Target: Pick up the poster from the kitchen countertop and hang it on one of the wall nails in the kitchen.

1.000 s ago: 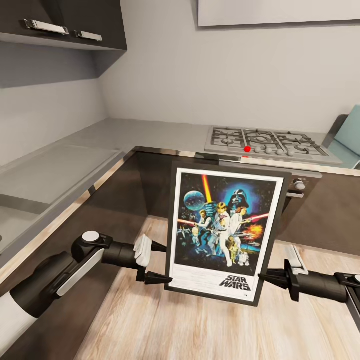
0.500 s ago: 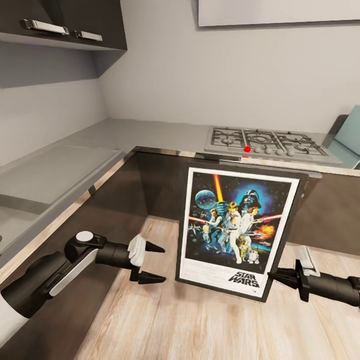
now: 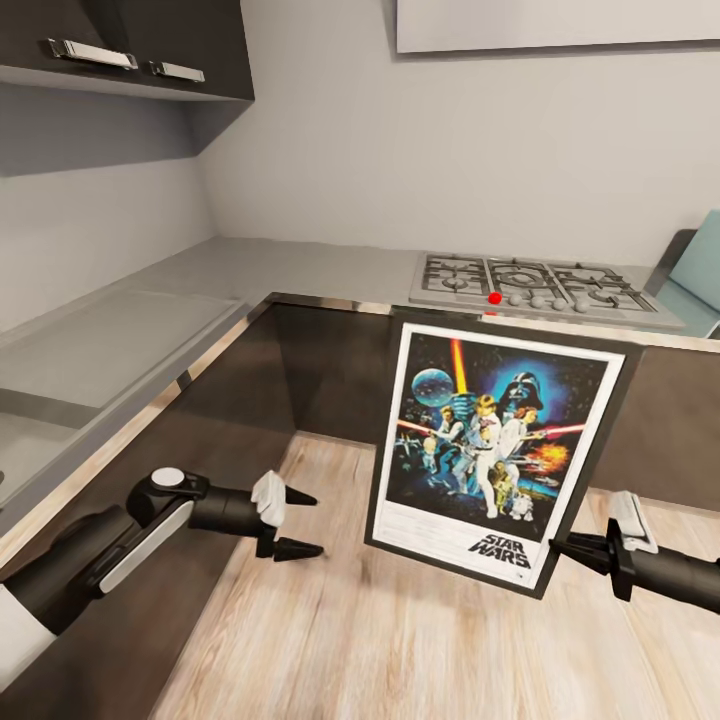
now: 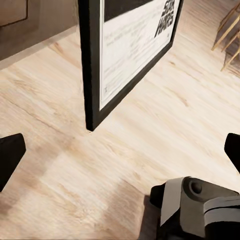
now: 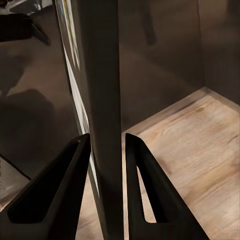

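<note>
**Observer:** So where is the poster (image 3: 497,455) now, and what worries you?

**Operator:** Well, I have it off the kitchen countertop (image 3: 150,320), upright in the air over the wooden floor (image 3: 330,640), in front of the dark cabinets (image 3: 330,370). My right gripper (image 3: 561,545) pinches its lower right edge; in the right wrist view the frame edge (image 5: 102,125) sits between the two fingers (image 5: 55,195), closed narrow on it. One corner grip on a tall flat panel is my worry: the frame already leans a little, and I judge it could pivot or slip out if I swing the arm quickly.

**Observer:** And your other claw?

**Operator:** My left gripper (image 3: 296,522) stands wide apart and holds nothing, just beside the poster's left edge, not touching. From its wrist view the frame's bottom corner (image 4: 92,120) hangs ahead of the fingertips, clear of the floor.

**Observer:** How does the poster look?

**Operator:** Thin black frame, white border, colourful figures on dark blue, a black "STAR WARS" logo at the bottom. Beyond its top edge is the gas hob (image 3: 530,285). I see no wall nail here, so I would have to turn, and the frame could strike the cabinets.
</note>
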